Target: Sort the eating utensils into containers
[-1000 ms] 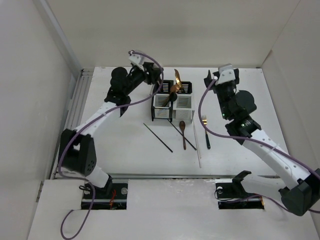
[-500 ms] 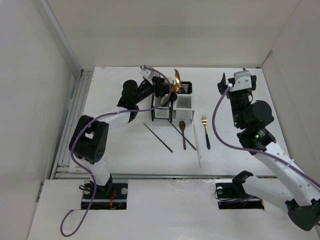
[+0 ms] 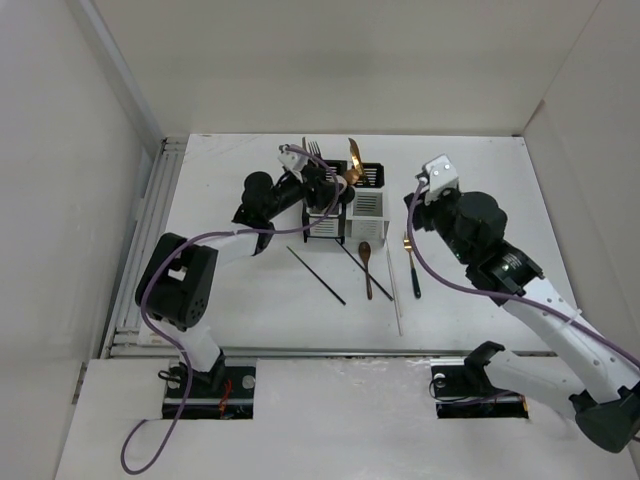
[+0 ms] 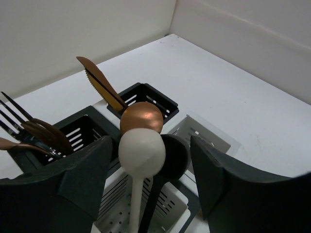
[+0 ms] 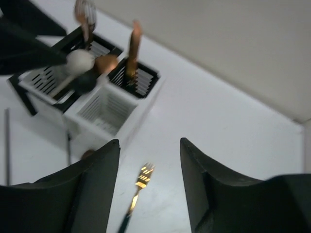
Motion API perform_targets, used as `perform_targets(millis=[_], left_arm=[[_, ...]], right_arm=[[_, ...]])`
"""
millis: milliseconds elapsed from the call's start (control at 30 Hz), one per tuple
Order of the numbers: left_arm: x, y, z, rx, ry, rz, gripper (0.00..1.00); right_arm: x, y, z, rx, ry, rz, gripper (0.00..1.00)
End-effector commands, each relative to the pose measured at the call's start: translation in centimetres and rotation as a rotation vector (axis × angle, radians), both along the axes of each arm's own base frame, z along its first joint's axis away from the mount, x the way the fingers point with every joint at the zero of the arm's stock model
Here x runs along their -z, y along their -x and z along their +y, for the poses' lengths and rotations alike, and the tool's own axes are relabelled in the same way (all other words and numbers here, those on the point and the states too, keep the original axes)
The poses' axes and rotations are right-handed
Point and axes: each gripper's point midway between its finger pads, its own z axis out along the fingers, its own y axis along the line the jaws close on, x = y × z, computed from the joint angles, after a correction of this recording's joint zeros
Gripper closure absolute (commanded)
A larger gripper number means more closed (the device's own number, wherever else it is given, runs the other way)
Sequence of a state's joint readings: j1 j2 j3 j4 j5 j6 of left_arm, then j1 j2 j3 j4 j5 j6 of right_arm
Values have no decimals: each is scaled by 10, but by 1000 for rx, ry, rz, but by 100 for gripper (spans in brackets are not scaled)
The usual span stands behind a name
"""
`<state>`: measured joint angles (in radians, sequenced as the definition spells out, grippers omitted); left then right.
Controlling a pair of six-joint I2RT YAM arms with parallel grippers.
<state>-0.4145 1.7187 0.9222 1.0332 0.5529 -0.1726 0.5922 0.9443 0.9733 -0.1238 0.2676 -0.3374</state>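
The containers (image 3: 369, 206) stand at the middle back and hold a cream spoon (image 4: 141, 151), a black spoon (image 4: 174, 156), a copper spoon (image 4: 141, 117), a copper knife (image 4: 99, 80) and forks (image 4: 30, 132). My left gripper (image 3: 329, 192) (image 4: 153, 180) hangs open over them, with the cream and black spoon bowls loose between its fingers (image 4: 83, 180). My right gripper (image 3: 418, 212) (image 5: 149, 143) is open above a gold fork (image 3: 410, 264) (image 5: 139, 181) that lies on the table. A brown spoon (image 3: 366, 264), two black chopsticks (image 3: 317, 276) and a white chopstick (image 3: 396, 296) also lie on the table.
White walls close the table in at the back and on both sides. A metal rail (image 3: 150, 240) runs along the left edge. Purple cables (image 3: 420, 262) loop off both arms. The loose utensils lie in front of the containers (image 5: 104, 109).
My left gripper's jaws have widened over the containers, around the cream spoon. My right arm has swung from the back right, down and left, to above the gold fork.
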Motion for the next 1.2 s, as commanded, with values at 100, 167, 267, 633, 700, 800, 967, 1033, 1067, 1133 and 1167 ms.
perform_targets(millis=[100,167,267,633,700,800,967,1033,1067,1133,1167], left_arm=[[-74,3,23,-27,42,-99,35],[-86,1,35,-52,40,-120,33],[-97,0,54,-89,57,-96,33],[-77,8,143,-399,17,45,33],[-70,12,152,-446,6,58,32],[-68,22,157,-466,5,64,31],[-71,25,164,-506,14,52,30],[-71,24,166,-517,14,52,30],[-71,24,166,-517,14,52,30],[-71,24,166,-517,14,52,30],[-71,24,166,-517,14,52,30]], right_arm=[[98,40,20,61,-88,422,57],[118,48,25,83,-57,475,59],[140,52,40,76,-36,532,60],[244,41,115,54,47,748,77],[266,37,115,75,97,764,77],[274,29,116,107,93,746,81],[282,24,120,87,51,746,74],[291,23,116,102,66,762,74],[292,21,114,105,59,769,74],[292,22,115,94,65,772,73],[292,22,114,89,73,769,73]])
